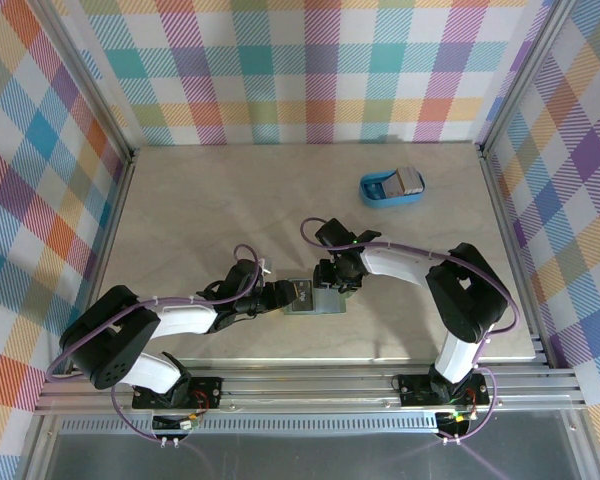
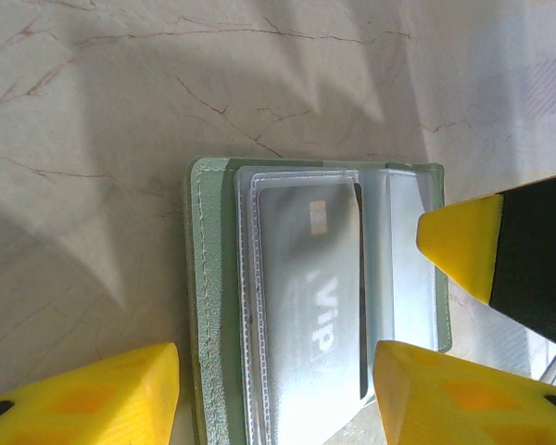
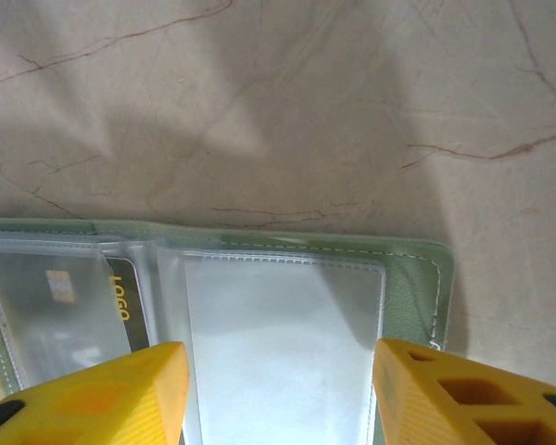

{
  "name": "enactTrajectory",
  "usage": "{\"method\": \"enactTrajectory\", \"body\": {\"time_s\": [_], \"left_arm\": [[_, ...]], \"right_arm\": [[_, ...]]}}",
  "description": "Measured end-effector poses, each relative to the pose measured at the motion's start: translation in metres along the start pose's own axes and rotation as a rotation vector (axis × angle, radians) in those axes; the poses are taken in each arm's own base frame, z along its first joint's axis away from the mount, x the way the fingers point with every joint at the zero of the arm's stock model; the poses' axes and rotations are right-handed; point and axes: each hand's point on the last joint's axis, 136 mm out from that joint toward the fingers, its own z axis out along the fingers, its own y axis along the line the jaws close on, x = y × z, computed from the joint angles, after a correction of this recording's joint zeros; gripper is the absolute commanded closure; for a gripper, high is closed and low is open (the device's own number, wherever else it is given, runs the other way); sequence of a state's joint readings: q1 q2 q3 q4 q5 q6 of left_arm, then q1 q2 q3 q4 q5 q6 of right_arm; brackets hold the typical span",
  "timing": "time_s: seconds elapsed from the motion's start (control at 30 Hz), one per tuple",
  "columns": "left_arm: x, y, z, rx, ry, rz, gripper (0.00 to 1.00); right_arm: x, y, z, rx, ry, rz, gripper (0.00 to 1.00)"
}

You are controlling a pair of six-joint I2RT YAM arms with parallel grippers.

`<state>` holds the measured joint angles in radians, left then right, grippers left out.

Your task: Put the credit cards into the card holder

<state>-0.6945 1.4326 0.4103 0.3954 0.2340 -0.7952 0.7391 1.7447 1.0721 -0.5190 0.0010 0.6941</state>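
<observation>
Marble-pattern table (image 1: 210, 200), plaid walls (image 1: 300, 60) on three sides.

- Holder (image 1: 330, 303): lies open and flat on the table, front centre, between the two grippers. Green edge with stitching (image 2: 208, 306), clear sleeves across its face.
- Card (image 2: 310, 306): grey, marked "VIP", sits inside a sleeve. The right wrist view shows a sleeved card (image 3: 60, 311) with a "LOGO" strip; the sleeve beside it is empty.
- Left gripper (image 2: 275, 352): jaws partly apart over the holder's near end, nothing between them but the sleeved card. Contact with the holder: cannot tell.
- Right gripper (image 3: 280, 348): jaws partly apart above the empty sleeve, holding nothing. One of its fingers (image 2: 459, 246) is at the holder's far edge.
- Tray (image 1: 372, 188): blue, well apart at right rear, with a pale item inside, too small to identify.
</observation>
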Motion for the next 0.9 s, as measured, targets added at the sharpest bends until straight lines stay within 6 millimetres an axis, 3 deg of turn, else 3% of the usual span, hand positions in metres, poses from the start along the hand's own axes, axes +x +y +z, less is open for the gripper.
{"method": "enactTrajectory", "body": {"time_s": [0.53, 0.9], "left_arm": [[0.0, 0.0, 0.0, 0.0, 0.0, 0.0, 0.43], [0.0, 0.0, 0.001, 0.0, 0.0, 0.0, 0.43]], "right_arm": [[0.002, -0.001, 0.006, 0.001, 0.017, 0.002, 0.46], [0.005, 0.02, 0.009, -0.119, 0.037, 0.02, 0.51]]}}
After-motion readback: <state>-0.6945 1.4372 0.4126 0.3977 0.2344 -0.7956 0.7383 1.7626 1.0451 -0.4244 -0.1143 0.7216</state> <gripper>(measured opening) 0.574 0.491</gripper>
